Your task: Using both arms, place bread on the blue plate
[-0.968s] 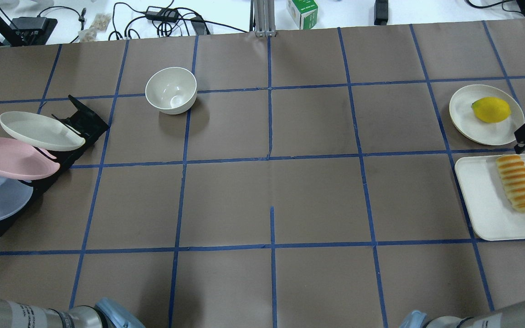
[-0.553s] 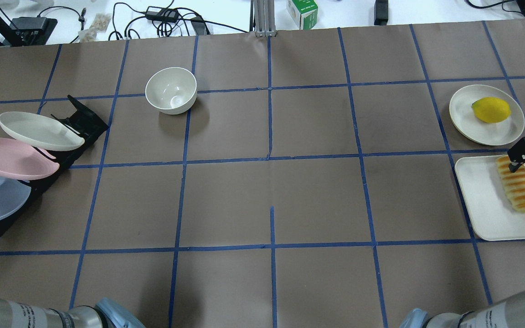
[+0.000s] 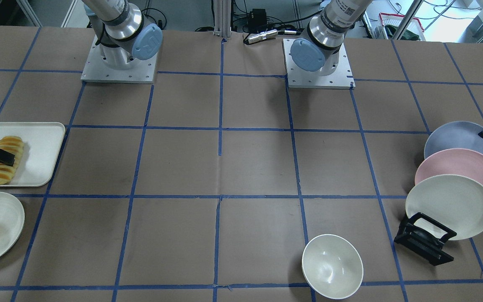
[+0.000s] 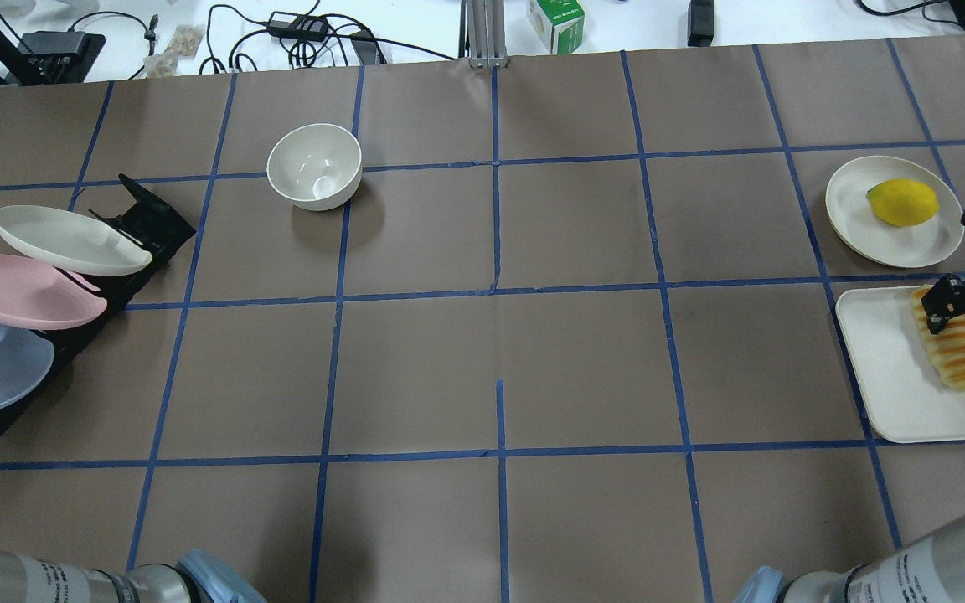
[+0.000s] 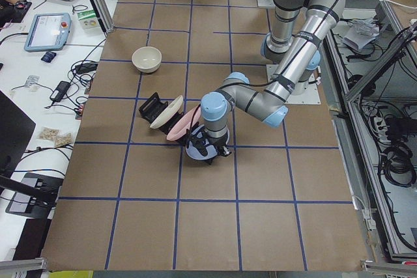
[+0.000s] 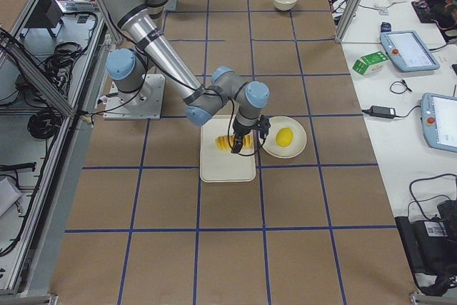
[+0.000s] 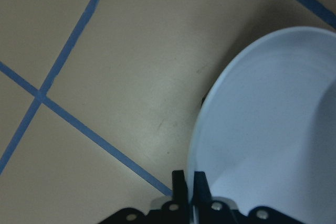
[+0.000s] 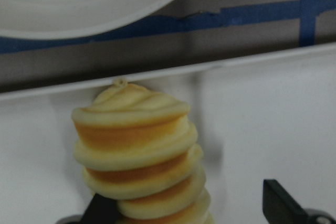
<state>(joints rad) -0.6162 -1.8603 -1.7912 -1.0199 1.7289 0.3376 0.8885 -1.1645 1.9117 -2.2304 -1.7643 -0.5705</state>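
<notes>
Right wrist-mounted camera puts our right hand [image 8: 186, 203] low over the bread [image 8: 136, 145]. Its fingers [image 8: 278, 205] are spread apart on either side of the loaf and not yet squeezing. Along the loaf they sit roughly at the middle. The bread lies flat on the white tray [image 8: 273, 108] at the right end of the desk [image 4: 499, 335]. We judge it light, soft and springy. A hard pinch would crush the ridges, so a gentle grip across the pale sides, near the middle, should keep it from drooping.

Our left hand [image 7: 189, 187] is pinched together on the rim of the blue plate [image 7: 273, 129]. The plate leans in the black rack [image 4: 143, 222] beside the pink plate [image 4: 22, 289]. It looks stiff, smooth and slippery, so held by the rim alone it may tilt.
</notes>
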